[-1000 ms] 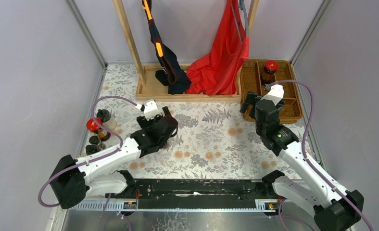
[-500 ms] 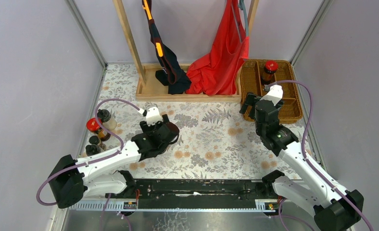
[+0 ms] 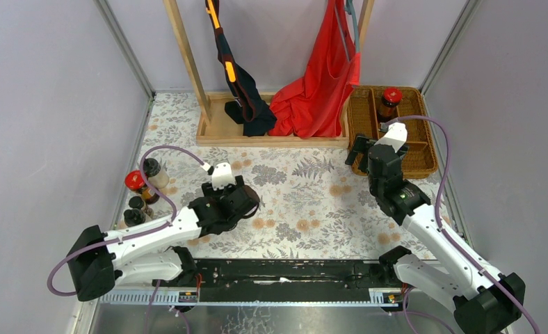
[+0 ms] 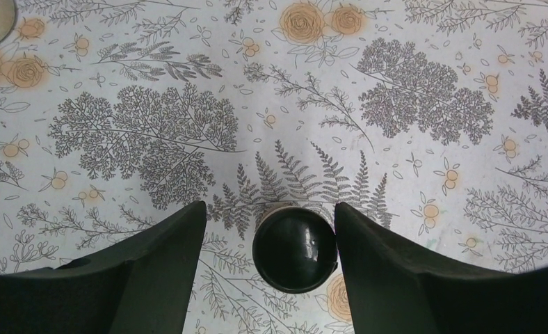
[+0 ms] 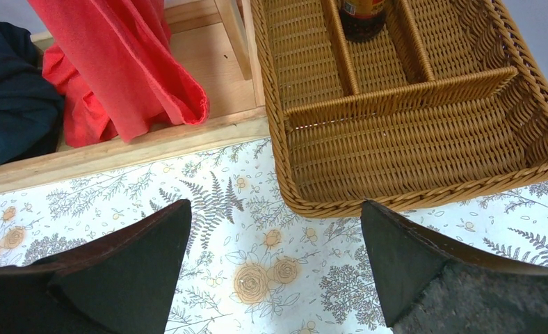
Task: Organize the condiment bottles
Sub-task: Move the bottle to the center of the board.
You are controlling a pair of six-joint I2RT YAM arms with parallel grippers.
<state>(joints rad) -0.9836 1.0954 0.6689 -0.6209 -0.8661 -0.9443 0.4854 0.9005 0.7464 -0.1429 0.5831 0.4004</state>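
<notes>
black-capped bottle [image 4: 294, 250]: upright on the floral tabletop [image 4: 153, 125], left of centre, seen from straight above. my left hand [image 4: 270, 207] straddles it. one finger [image 4: 382, 278] touches the cap and the other shows a gap, so i cannot tell whether it is clamped. at the tabletop's left edge stand a pale bottle [image 3: 153, 170], a red-lidded jar [image 3: 135, 181] and two small dark bottles [image 3: 136, 204]. a second red-lidded jar [image 3: 391, 97] stands in a far compartment of the wicker basket [image 5: 396, 149]. my right hand [image 5: 277, 205] is spread wide, grasping nothing, over the tabletop just before the basket.

No readable text or numbers, jar [image 5: 363, 17] label — illegible
</notes>
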